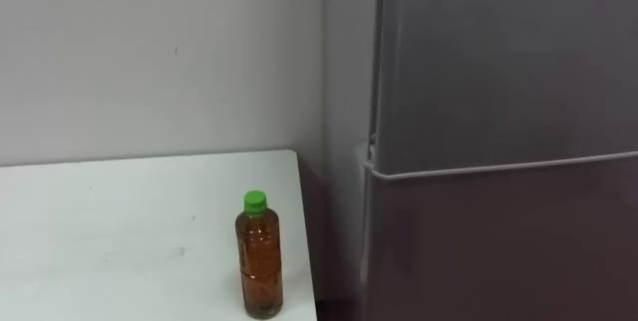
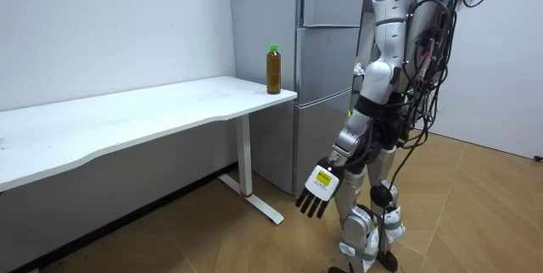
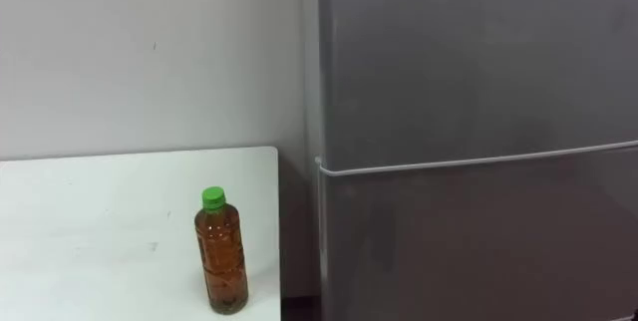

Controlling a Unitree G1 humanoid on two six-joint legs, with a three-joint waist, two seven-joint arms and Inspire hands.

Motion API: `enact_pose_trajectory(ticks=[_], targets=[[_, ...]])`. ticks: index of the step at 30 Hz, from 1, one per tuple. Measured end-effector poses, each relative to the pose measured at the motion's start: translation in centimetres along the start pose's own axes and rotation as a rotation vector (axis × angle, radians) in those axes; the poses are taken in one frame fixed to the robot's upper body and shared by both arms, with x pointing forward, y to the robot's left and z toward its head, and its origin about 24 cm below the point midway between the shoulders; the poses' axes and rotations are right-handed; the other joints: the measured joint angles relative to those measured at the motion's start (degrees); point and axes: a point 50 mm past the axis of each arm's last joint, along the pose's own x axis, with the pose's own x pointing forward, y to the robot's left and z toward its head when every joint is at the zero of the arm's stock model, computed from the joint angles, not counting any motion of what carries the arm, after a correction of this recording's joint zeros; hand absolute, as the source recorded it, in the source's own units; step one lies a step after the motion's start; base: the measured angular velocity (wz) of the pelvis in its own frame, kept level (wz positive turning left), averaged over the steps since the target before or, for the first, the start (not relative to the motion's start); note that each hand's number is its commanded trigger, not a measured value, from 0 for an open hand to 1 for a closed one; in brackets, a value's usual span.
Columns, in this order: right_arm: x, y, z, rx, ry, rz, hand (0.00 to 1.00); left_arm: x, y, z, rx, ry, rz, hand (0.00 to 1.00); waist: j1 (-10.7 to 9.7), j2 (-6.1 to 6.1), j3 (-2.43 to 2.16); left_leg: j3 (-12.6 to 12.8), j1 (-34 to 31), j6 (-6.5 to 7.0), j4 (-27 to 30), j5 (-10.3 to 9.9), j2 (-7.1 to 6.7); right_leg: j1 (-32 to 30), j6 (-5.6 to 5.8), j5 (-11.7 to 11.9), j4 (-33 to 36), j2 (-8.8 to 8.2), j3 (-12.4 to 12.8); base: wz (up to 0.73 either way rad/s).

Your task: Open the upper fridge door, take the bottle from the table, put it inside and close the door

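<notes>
Zero progress: yet to grab bottle [image 1: 258, 256] standing at table's [image 1: 120, 231] near right corner, open shut upper fridge door [image 1: 498, 62], load it, with left hand [image 2: 317, 192] hanging slack, empty.

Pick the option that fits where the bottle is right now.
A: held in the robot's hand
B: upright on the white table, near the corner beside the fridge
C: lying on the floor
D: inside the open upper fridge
B: the bottle stands upright on the white table, near its corner next to the fridge, whose doors are shut.
</notes>
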Motion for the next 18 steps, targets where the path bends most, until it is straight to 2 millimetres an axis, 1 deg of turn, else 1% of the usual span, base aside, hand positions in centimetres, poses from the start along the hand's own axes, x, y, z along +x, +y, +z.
enact_pose_trajectory(ticks=[6,10,18], targets=[[0.01,0.02,0.14,-0.023,-0.003,0.002,0.00,0.07,-0.06,0.37,0.047,-0.012,0.003,0.00,0.0,-0.09,-0.01,0.0,-0.2,0.01,0.0,-0.1,-0.01,-0.3,0.03,0.0,0.1,0.00,0.0,0.00],[0.08,0.05,0.57,-0.048,-0.006,0.001,0.00,0.08,-0.07,0.42,0.044,-0.013,0.003,0.00,0.0,-0.10,-0.01,0.0,-0.3,0.01,0.0,-0.1,-0.02,-0.4,0.03,0.0,0.1,0.00,0.1,0.00],[0.10,0.03,0.61,-0.056,-0.003,-0.002,0.00,0.03,0.04,0.15,0.034,-0.006,0.008,0.00,0.0,-0.11,0.00,0.1,-0.1,0.01,0.0,-0.1,-0.03,-0.3,0.04,0.0,0.0,-0.03,0.0,0.00]])
